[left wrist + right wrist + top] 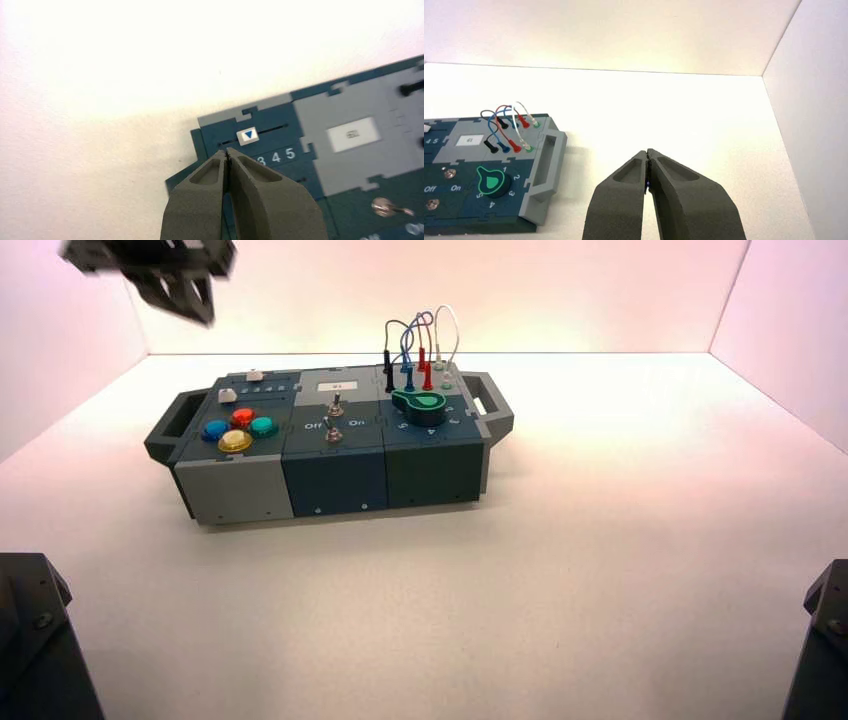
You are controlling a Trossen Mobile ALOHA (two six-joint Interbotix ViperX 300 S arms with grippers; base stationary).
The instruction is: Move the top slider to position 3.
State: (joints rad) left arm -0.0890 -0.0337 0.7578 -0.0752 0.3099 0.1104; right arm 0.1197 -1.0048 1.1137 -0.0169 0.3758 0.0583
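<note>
The box [335, 475] sits toward the table's [560, 610] far left. The left gripper [227, 152] hangs above its left end, jaws pressed together, near the top slider [248, 135], at the far left corner. The right gripper [648, 152], also closed, idles right of the box.

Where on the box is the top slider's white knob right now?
In the high view, the top slider's white knob sits at the box's far left, along the back edge, just behind the row of printed numbers.
</note>
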